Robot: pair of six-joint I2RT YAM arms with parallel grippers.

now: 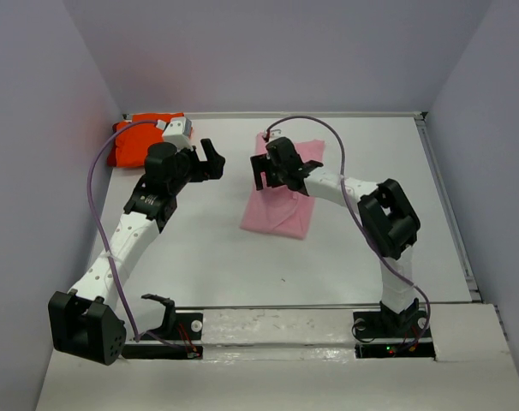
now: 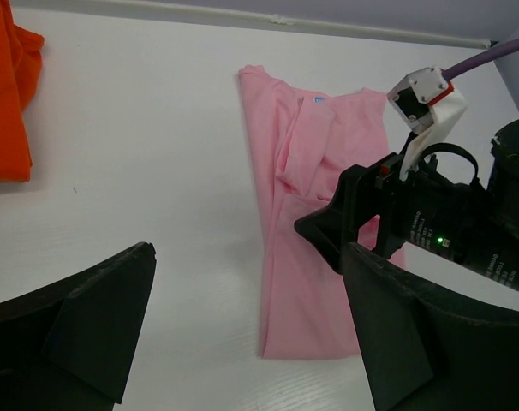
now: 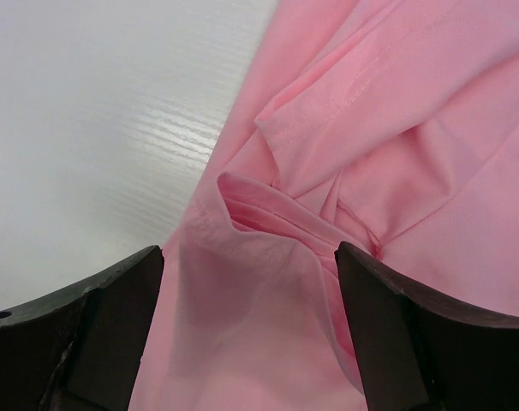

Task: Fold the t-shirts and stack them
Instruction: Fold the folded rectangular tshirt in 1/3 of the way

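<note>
The right end effector point(image 3: 247, 257) is hanging spread open directly over the pink t-shirt point(image 1: 281, 210), gripping nothing; its fingers are straddling a bunched crease where a sleeve is lying tucked inward. The left end effector point(image 2: 247, 253) is likewise released and empty, hovering above bare bench point(image 1: 217, 257) just off the shirt's left edge.

The pink t-shirt is lying mid-bench as a narrow strip, its long axis running from the far side towards the arms with a slight tilt. The right end effector is sitting over the far-left part of that strip, so the cloth is lying straight beneath it, and most of the length is stretching nearer to the bases. The right arm is plainly the nearer one. The orange t-shirt point(image 1: 131, 145) is resting folded in the far left corner, well apart from the pink one.

The strip's left long edge is running just inside the right end effector's left finger. White bench is lying open to the left, right and near side.
</note>
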